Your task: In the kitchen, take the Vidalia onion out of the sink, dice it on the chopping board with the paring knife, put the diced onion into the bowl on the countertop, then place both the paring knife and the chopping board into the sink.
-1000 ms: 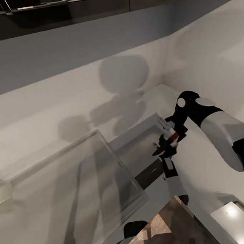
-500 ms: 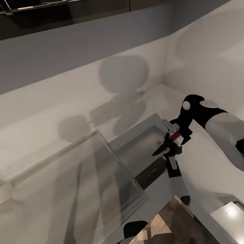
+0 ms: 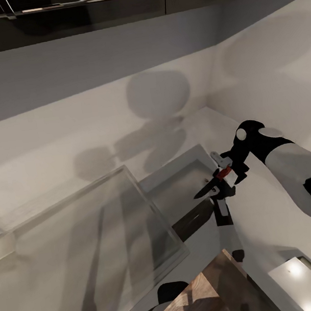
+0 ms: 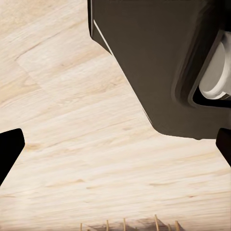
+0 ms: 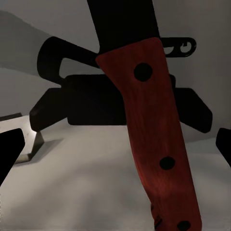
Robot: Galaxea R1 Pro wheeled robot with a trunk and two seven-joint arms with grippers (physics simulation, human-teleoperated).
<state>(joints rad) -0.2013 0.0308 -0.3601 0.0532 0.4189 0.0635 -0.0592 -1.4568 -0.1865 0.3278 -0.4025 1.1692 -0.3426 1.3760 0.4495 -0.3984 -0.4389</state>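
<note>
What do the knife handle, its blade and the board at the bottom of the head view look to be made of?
The paring knife, between the right gripper's open fingers, has a handle that looks like matte red-stained wood or plastic, with dark rivet-like dots. Its blade renders flat black, probably dark metal. The chopping board looks like brown wood with visible grain.

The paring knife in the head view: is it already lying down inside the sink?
No, the paring knife is at the sink's right edge, between the right gripper's open fingers, its dark blade pointing out over the basin.
</note>
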